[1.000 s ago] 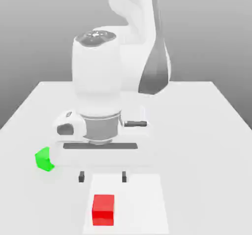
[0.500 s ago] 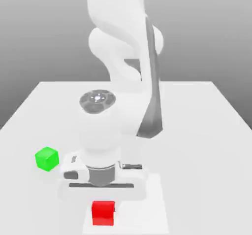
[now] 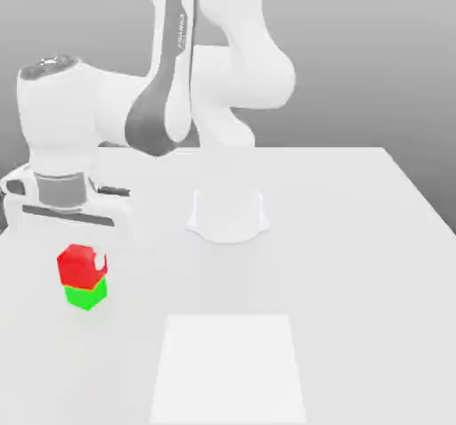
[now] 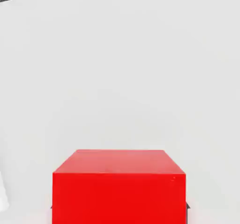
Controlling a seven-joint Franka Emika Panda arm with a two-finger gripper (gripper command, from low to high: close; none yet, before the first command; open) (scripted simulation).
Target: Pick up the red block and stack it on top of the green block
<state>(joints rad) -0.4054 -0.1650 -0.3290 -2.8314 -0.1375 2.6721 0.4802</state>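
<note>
- The red block (image 3: 80,265) sits on top of the green block (image 3: 86,293), in the lower left of the exterior view; both rest on the white table (image 3: 338,236)
- The gripper (image 3: 73,236) hangs directly above the red block; whether its fingers are open, I cannot tell

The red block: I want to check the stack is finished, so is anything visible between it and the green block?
Nothing visible does. The red block sits directly on the green block, faces touching, slightly offset toward the exterior view's left.
</note>
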